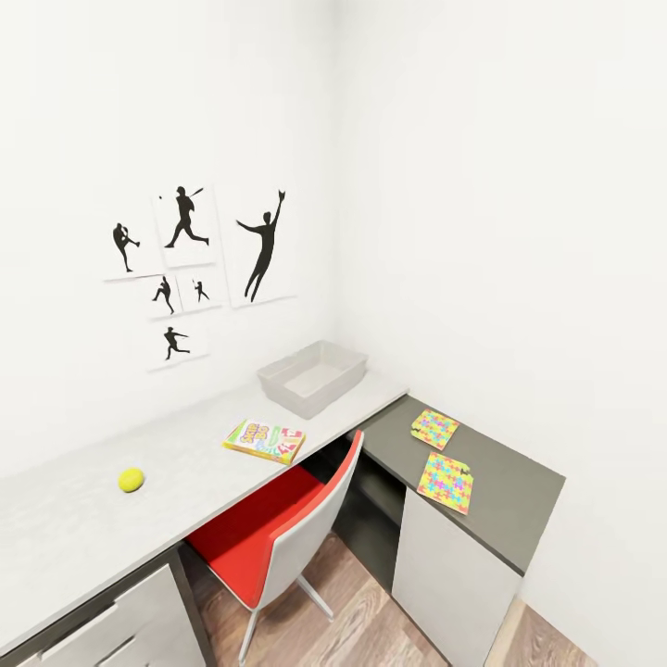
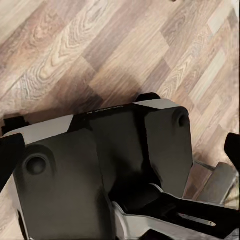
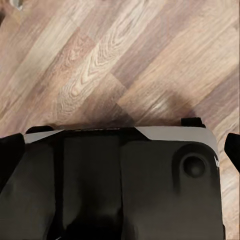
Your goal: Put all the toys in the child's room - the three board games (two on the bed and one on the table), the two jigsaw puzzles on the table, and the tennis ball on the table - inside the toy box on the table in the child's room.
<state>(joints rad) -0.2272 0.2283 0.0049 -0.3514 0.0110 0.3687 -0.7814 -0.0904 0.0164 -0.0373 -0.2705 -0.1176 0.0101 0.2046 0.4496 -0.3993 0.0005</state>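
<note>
White walls (image 1: 482, 185) meet in a corner ahead of me, with black baseball silhouettes (image 1: 195, 269) pinned on the left one. Along them runs an L-shaped counter (image 1: 83, 528): a pale grey stretch on the left and a dark grey wing (image 1: 509, 482) on the right, over wood floor (image 1: 371, 621). A red and white chair (image 1: 278, 537) is tucked under the pale part. The grey toy box (image 1: 313, 375) sits open in the corner of the counter. Just in front of it, toward me, a board game (image 1: 265, 440) lies flat near the counter's edge. Two puzzles (image 1: 446, 482) lie flat on the dark wing, one (image 1: 434, 428) nearer the wall, close together but apart. The ball (image 1: 131, 479) rests well to the left of the game on the pale top.

Both wrist cameras look down at my dark base (image 2: 100, 170) and the plank floor. Dark tips of my left tool (image 2: 120, 160) and right tool (image 3: 120, 150) frame those views, and I cannot tell how wide either stands.
</note>
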